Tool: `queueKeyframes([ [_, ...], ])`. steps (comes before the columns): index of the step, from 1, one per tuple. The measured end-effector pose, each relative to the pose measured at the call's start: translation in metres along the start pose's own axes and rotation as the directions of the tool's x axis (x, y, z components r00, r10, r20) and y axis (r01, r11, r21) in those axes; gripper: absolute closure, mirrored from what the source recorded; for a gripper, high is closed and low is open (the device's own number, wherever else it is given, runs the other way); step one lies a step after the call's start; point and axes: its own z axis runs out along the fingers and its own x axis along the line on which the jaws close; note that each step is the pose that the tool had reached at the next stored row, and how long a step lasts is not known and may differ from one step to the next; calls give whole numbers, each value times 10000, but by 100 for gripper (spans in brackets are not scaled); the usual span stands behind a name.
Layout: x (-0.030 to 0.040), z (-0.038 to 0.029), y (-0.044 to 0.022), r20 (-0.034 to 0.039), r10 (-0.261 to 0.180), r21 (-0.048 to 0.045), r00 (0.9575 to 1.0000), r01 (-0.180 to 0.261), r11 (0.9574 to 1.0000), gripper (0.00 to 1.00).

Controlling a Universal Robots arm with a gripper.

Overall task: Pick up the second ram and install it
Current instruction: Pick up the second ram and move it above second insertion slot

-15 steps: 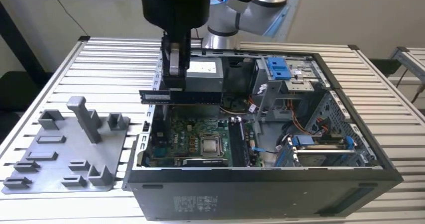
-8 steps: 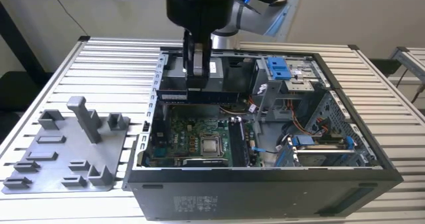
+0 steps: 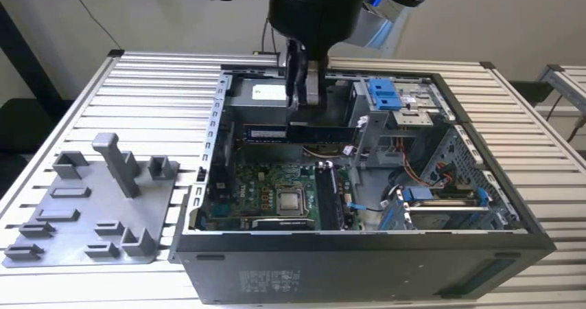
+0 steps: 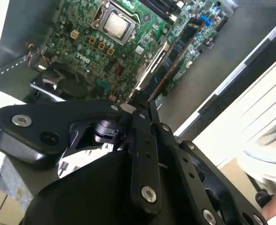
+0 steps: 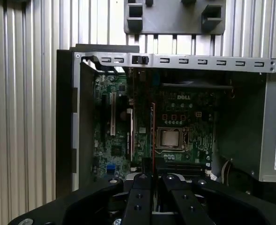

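The end effector (image 3: 306,106) hangs down into the open computer case (image 3: 366,268), which sits on a desk (image 3: 156,89) made of metal slats. Its two fingers are pressed together on the ram (image 3: 320,131), a thin dark stick, and hold it by its top edge. In the exterior view the ram lies level under the fingers, up over the green board (image 3: 274,185) near the far side of the case. In both wrist views the end effector (image 4: 140,105) (image 5: 152,174) holds the ram (image 4: 175,56) (image 5: 152,136), which shows as a thin strip seen on its edge, reaching out over the board. The square silver chip (image 3: 291,200) sits on the board, a little to one side of the ram. A grey tray (image 3: 92,206) with small blocks lies on the desk, just beside the case on the exterior view's left.
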Motion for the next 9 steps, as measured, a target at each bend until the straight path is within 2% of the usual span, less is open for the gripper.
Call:
queueKeyframes([
  [9, 8, -16, -362, 1, -1, -51, 10000, 1, 10000, 86],
])
